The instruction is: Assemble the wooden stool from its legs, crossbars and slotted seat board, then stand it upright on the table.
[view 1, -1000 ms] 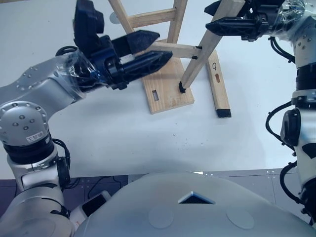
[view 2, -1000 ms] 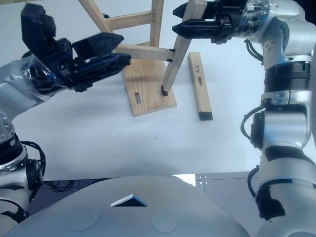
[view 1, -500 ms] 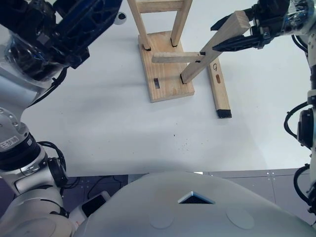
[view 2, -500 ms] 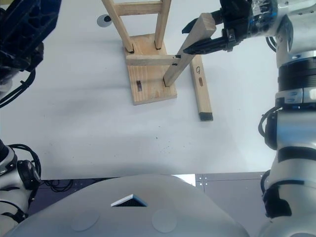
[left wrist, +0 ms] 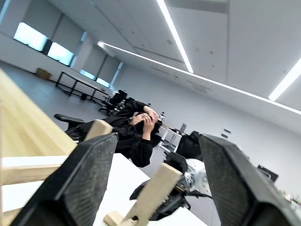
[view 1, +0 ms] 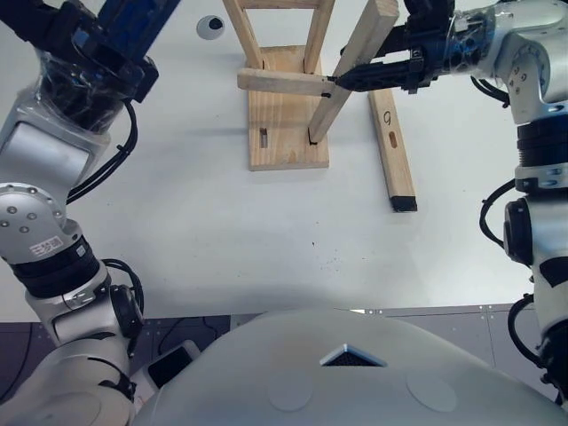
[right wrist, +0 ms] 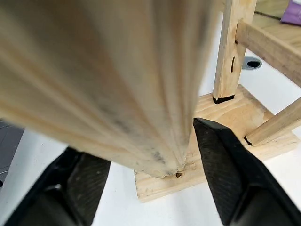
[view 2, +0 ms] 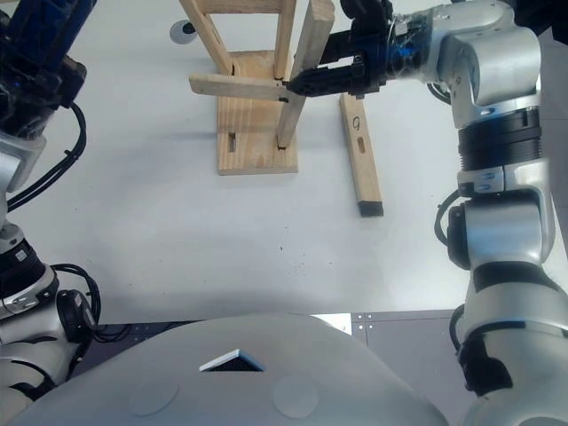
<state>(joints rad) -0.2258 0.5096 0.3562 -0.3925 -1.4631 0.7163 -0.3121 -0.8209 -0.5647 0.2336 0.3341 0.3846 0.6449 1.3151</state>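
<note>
The slotted seat board lies flat on the white table. Two legs joined by a crossbar stand in its far slots. My right gripper is shut on a third leg, tilted, with its black-tipped foot on the board's right side. In the right wrist view the fingers press both sides of this leg. A crossbar sticks out from that leg toward the left. A fourth leg lies loose on the table to the right. My left gripper is open, raised high at the far left.
A small dark round hole sits in the table beyond the board's left corner. The near half of the table is bare white surface, ending at the front edge.
My left gripper let go near the crossbar and rose up and to the left. The right gripper swung its leg more upright and leftward over the board. The head camera stayed still.
</note>
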